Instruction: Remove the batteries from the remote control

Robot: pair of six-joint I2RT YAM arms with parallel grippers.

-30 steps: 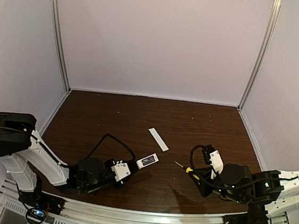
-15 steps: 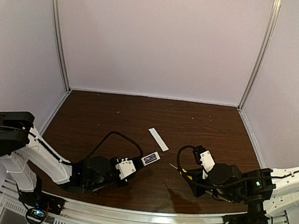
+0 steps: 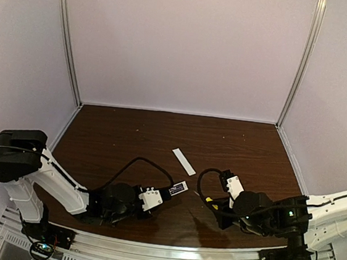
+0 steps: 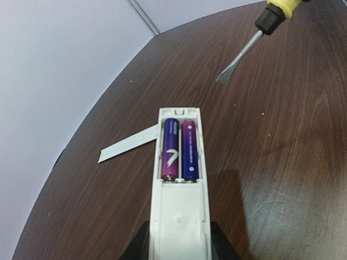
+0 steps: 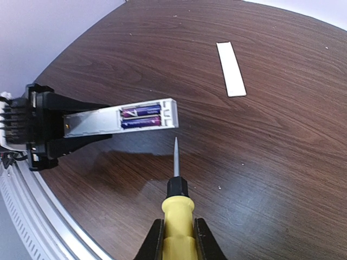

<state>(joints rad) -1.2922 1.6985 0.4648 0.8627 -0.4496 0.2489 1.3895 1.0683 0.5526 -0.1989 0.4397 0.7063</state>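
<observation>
Left pincer (image 4: 179,246) clamps the light, rigid remote control (image 4: 179,211) over the counter (image 4: 282,162), two small, slippery-looking batteries (image 4: 180,149) side by side in its open recess, probably best levered at one end by the screwdriver (image 5: 176,214) the right pincer (image 5: 174,241) grips.

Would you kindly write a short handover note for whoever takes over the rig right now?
Left jaws: shut on the remote control, open recess facing up.
Right jaws: shut on the screwdriver, tip near the remote, not touching.
Both batteries sit in the recess.
Done: cover strip off, lying on the table.
To do: pry both batteries out.
</observation>
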